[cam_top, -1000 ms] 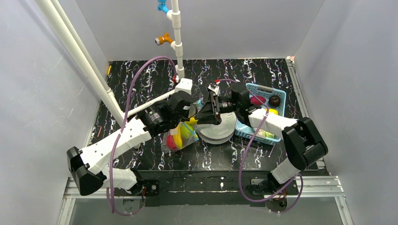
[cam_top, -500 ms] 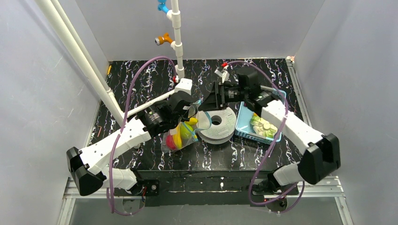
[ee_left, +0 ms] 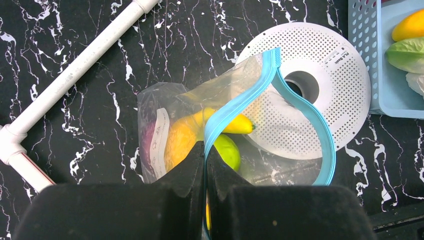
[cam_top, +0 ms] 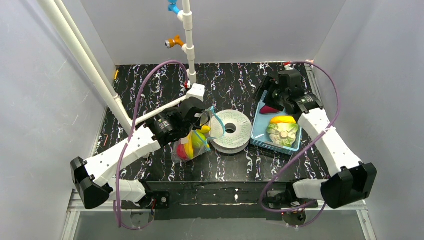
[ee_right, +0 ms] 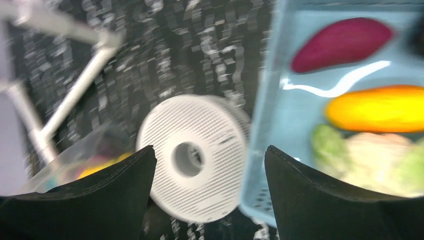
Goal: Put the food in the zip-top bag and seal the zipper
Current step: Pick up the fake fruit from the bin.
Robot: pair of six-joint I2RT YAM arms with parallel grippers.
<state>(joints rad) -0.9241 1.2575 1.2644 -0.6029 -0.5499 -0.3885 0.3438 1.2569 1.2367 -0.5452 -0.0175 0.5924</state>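
Observation:
The clear zip-top bag (cam_top: pixel 191 146) lies left of a white spool and holds a red apple (cam_top: pixel 182 150), a yellow banana (ee_left: pixel 236 125), a green pear (ee_left: pixel 228 150) and a yellow-orange piece (ee_left: pixel 179 138). Its teal zipper (ee_left: pixel 305 107) gapes in a loop over the spool. My left gripper (ee_left: pixel 205 150) is shut on the zipper strip; it also shows in the top view (cam_top: pixel 205 120). My right gripper (ee_right: pixel 209 148) is open and empty, high over the far end of the basket (cam_top: pixel 269 96).
A white perforated spool (cam_top: pixel 230 131) sits under the bag mouth. The light-blue basket (cam_top: pixel 258 131) to its right holds a purple-red piece (ee_right: pixel 342 42), a yellow-orange piece (ee_right: pixel 380 107) and a leafy green one (cam_top: pixel 281 135). A white pipe (ee_left: pixel 75 70) runs along the left.
My right gripper has swung away from the bag mouth, rightward and back, to above the basket's far end. The left gripper and bag have not moved.

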